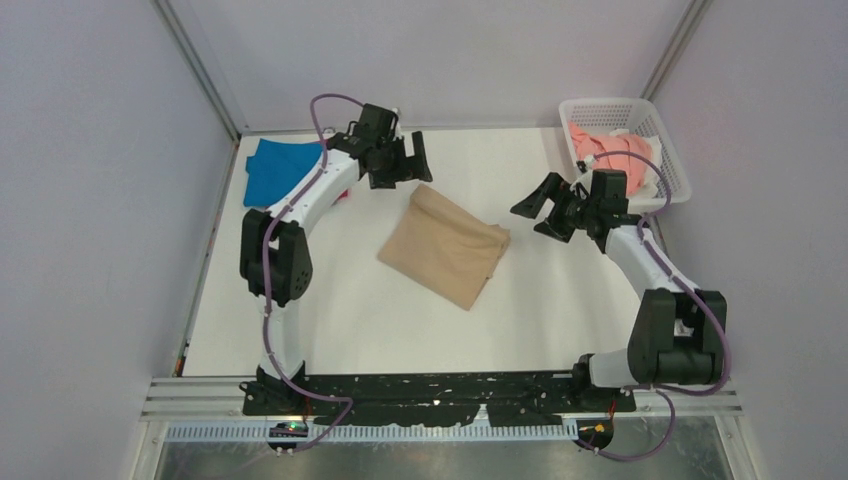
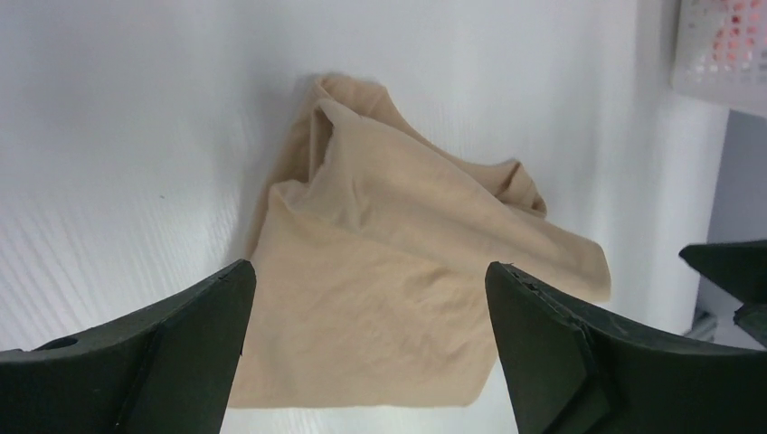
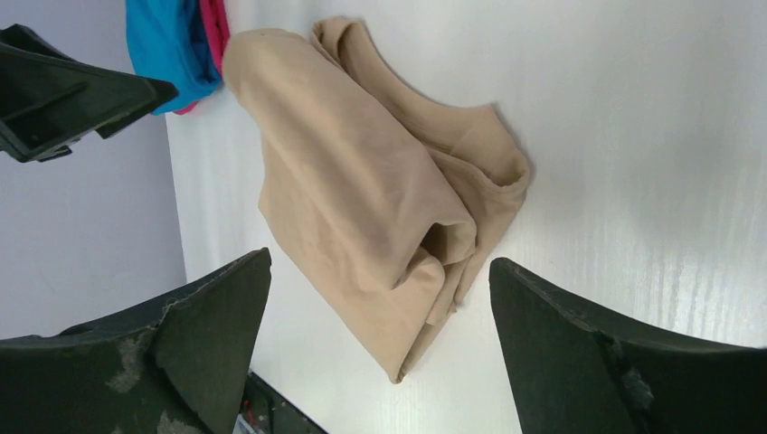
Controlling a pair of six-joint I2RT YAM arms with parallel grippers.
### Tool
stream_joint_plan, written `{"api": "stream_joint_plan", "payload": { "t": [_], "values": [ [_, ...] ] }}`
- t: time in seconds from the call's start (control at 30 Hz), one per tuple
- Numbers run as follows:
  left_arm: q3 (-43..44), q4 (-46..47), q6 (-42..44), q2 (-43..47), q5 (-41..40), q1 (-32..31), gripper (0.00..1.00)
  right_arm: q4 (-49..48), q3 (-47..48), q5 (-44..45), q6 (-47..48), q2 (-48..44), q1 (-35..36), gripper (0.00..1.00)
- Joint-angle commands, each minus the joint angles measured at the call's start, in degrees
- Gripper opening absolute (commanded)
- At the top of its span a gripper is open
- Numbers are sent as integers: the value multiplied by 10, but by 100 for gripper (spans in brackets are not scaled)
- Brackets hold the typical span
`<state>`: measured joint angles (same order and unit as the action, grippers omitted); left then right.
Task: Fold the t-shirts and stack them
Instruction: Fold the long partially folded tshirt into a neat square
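Seven entries on the white table, left to right.

1. Blue shirt: folded, far left corner.
2. Magenta shirt: beneath the blue one, only its edge showing.
3. Left hand: jaws spread wide, gripping nothing.
4. Tan shirt: folded, mid-table, between the hands, touched by neither.
5. Right hand: jaws wide apart, empty.
6. White basket: far right corner.
7. Salmon-pink shirt: bundled inside the basket.

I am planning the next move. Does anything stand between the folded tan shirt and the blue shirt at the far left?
Nothing visible lies on the table between the tan shirt and the blue shirt. Only the left arm hangs across that path, with its left hand open and empty.
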<state>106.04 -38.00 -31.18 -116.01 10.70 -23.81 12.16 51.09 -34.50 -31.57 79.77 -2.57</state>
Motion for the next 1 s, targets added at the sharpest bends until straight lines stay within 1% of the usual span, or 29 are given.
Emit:
{"api": "stream_joint_plan", "payload": {
  "t": [0.0,0.07,0.1,0.17,0.2,0.27,0.33,0.43,0.57,0.67,0.77,0.9,0.97],
  "values": [
    [-50,37,34,63,123,1,100,31,-5,35,69,-78,36,95],
    [-73,63,34,65,166,-3,100,37,-5,32,86,-88,83,95],
    [-79,73,36,62,181,-5,100,31,-7,21,80,-87,93,95],
    [-83,74,35,50,197,-10,100,-11,-21,-3,49,-76,121,95],
    [-83,75,35,43,208,-12,100,-51,-31,-10,37,-70,136,95],
    [-77,80,30,23,215,-13,100,-77,-29,-12,15,-34,159,95],
    [-55,78,24,-4,220,-13,100,-73,-12,6,19,1,174,95],
    [-11,76,14,-47,224,-13,100,-73,9,16,20,43,176,95],
    [72,50,2,-108,204,-13,100,-84,29,70,20,78,164,95],
    [116,42,-6,-149,189,-13,100,-100,34,107,17,104,151,95],
    [156,35,-16,-190,180,-13,100,-117,35,91,3,148,137,95],
    [216,-19,-28,-243,163,-13,100,-144,40,56,-13,209,129,95],
    [209,-38,-32,-248,158,-13,100,-146,44,49,-17,234,127,95]
  ]
}}
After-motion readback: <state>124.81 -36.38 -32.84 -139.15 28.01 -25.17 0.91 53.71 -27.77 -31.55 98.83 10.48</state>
